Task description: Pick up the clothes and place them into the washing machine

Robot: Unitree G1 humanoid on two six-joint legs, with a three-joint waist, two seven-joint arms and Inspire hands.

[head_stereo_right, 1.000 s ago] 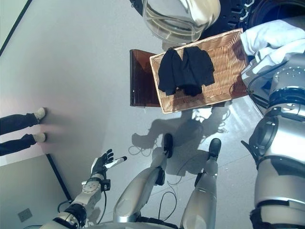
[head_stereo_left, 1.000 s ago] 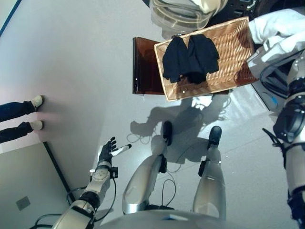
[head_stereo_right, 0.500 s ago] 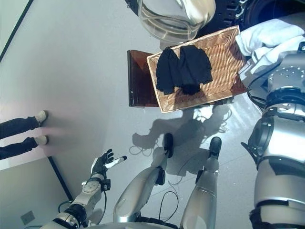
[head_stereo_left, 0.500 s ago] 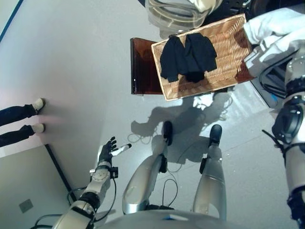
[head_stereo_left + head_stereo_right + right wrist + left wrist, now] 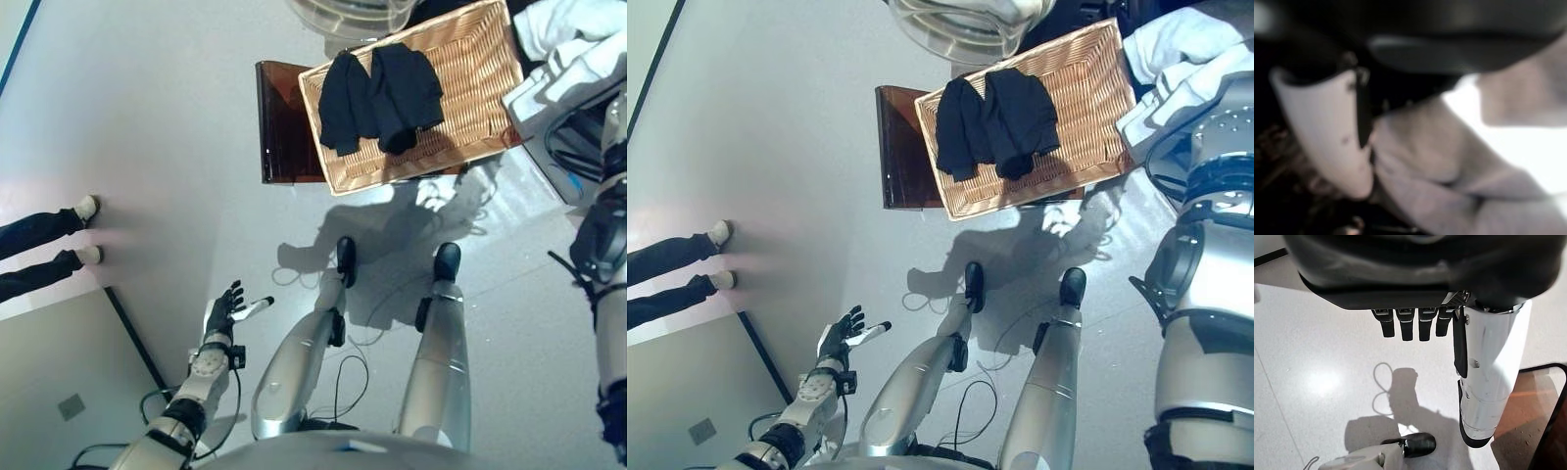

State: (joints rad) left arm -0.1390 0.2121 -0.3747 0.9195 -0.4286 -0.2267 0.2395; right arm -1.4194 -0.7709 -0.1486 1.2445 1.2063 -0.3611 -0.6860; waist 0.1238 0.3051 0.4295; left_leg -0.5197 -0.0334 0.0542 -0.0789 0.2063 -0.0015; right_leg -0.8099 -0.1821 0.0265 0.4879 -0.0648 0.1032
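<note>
Judging from the left eye view, the task looks partly done: a dark garment lies in the wicker basket at upper centre, not yet moved, while white cloth bunches at the upper right corner, up where the right arm reaches. The left robot hand hangs at lower left, released and empty. The basket sits on a brown stand; a clear rounded door shows at the top edge. The floor is pale grey and glossy, with a dark line at lower left, and a person's legs enter from the left edge.

The right eye view gives the same layout, the white cloth at upper right beside the right arm.

In the left wrist view the fingers are straight over bare floor, holding nothing.

In the right wrist view the right robot hand fills the left side, with pale folds just past the thumb; it is probably the white cloth in its grasp, but whether the fingers close on it I cannot tell.
</note>
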